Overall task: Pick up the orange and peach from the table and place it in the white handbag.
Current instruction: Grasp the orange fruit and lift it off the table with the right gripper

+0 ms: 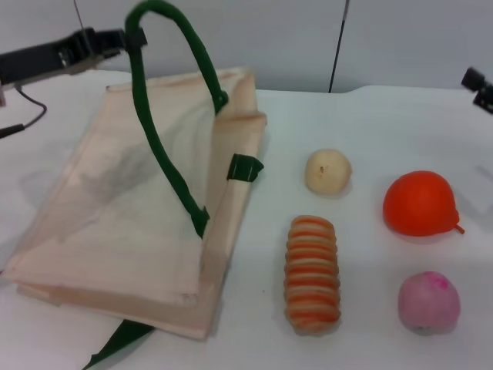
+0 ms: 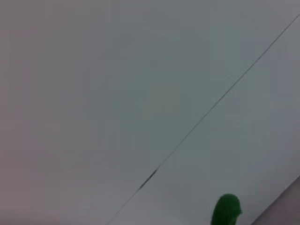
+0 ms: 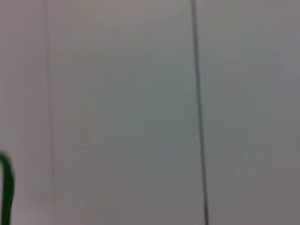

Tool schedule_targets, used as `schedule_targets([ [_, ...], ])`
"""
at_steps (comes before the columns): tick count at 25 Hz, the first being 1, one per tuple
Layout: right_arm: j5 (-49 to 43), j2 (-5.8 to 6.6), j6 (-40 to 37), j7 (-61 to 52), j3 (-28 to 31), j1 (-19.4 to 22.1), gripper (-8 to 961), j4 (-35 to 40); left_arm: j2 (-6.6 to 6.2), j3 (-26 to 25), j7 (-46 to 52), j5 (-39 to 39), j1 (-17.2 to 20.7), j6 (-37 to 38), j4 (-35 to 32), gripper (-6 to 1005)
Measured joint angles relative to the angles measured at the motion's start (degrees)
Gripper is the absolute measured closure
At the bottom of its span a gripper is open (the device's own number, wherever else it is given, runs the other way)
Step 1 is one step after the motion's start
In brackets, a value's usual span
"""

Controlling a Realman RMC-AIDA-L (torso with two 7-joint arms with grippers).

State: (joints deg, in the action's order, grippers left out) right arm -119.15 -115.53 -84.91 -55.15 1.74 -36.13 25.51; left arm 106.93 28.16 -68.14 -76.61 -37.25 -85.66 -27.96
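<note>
The white handbag (image 1: pixel 115 223) lies flat on the left half of the table. One dark green handle (image 1: pixel 166 100) is lifted in a tall loop, and my left gripper (image 1: pixel 127 38) at the back left is shut on its top. A bit of that handle (image 2: pixel 226 211) shows in the left wrist view. The orange (image 1: pixel 420 203) sits at the right, with its stem tip pointing right. In front of it, near the table's front edge, rests the pink peach (image 1: pixel 428 302). My right gripper (image 1: pixel 479 85) is only partly visible at the far right edge, raised behind the orange.
A pale cream ball (image 1: pixel 328 170) sits left of the orange. An orange-and-cream striped bread loaf (image 1: pixel 313 274) lies between the bag and the peach. A green strap (image 1: pixel 115 343) trails from the bag's front edge. A grey wall stands behind the table.
</note>
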Motion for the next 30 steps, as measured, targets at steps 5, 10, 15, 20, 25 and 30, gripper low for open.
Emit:
schedule_targets([
  [5, -6.45, -0.12, -4.13, -1.46, -0.04, -0.31, 191, 4.85, 0.11, -0.49, -1.45, -2.16, -0.04, -1.45, 0.53, 875],
  [10, -13.46, -0.24, -4.36, -2.76, -0.06, -1.34, 190, 6.86, 0.70, -0.63, -2.85, -4.82, 0.04, -3.41, 0.31, 875],
  [15, -23.36, -0.31, -3.00, -6.97, -0.07, -4.21, 190, 8.46, 1.48, -0.67, -3.27, -7.11, 0.39, -4.99, 0.05, 876],
  [20, -28.11, -0.39, -2.84, -8.57, -0.07, -5.19, 190, 8.90, 2.44, -0.67, -3.51, -8.97, 0.52, -6.92, -1.48, 876],
  [25, -31.57, -0.38, -1.18, -10.98, -0.13, -6.54, 190, 8.93, 3.40, -0.67, -3.14, -10.62, 1.35, -7.94, -3.47, 876],
  [30, -36.98, -0.43, 3.30, -13.70, -0.16, -8.59, 187, 7.76, 3.54, -0.74, -3.16, -11.48, 1.50, -8.47, -3.77, 875],
])
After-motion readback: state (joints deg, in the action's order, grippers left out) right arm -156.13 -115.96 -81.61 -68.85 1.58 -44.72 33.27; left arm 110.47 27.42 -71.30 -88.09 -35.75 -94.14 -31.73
